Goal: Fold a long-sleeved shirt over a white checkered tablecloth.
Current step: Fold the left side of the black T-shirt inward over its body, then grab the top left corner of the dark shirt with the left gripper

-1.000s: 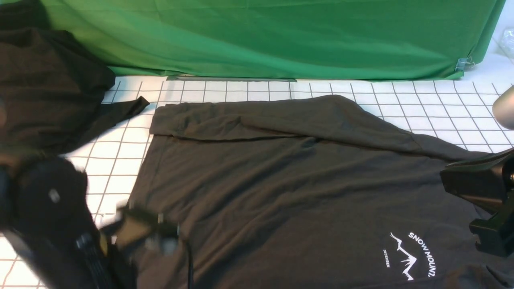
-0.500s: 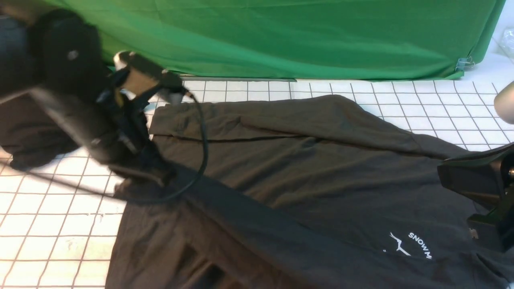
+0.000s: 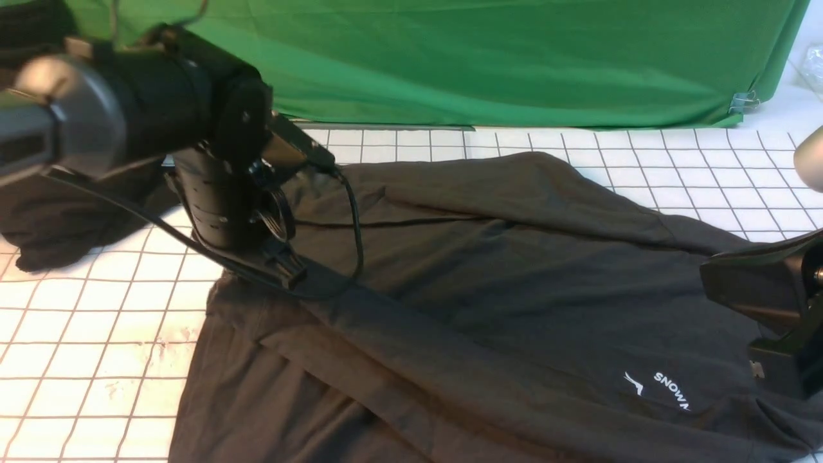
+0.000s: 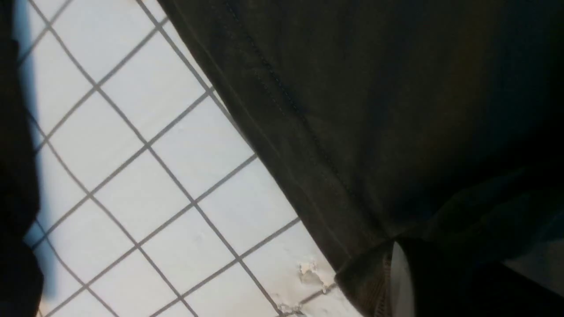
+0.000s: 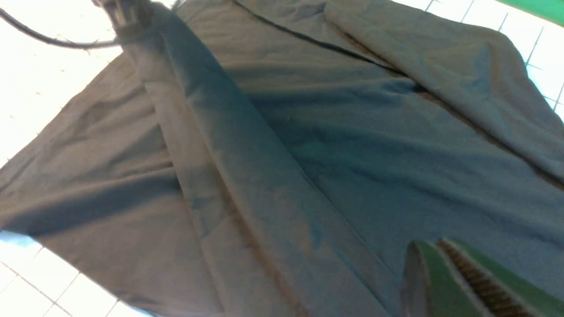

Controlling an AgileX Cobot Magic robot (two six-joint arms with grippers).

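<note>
Your left gripper (image 3: 287, 273) is clamped on a sleeve of the long-sleeved shirt (image 3: 488, 289). The sleeve runs from its jaws diagonally across the shirt's body, which lies spread on the white checkered tablecloth (image 3: 90, 347) under the tool. A blacker garment heap (image 3: 58, 218) sits on that arm's outer side. Your right gripper (image 5: 434, 259) hangs well above the shirt near the chest print (image 3: 662, 389). You cannot tell whether its fingers are parted or closed.

Glare whitens the tablecloth (image 5: 26, 66) in the right wrist view. The shirt (image 4: 352, 110) looks dim and soft-focused in the left wrist view.
</note>
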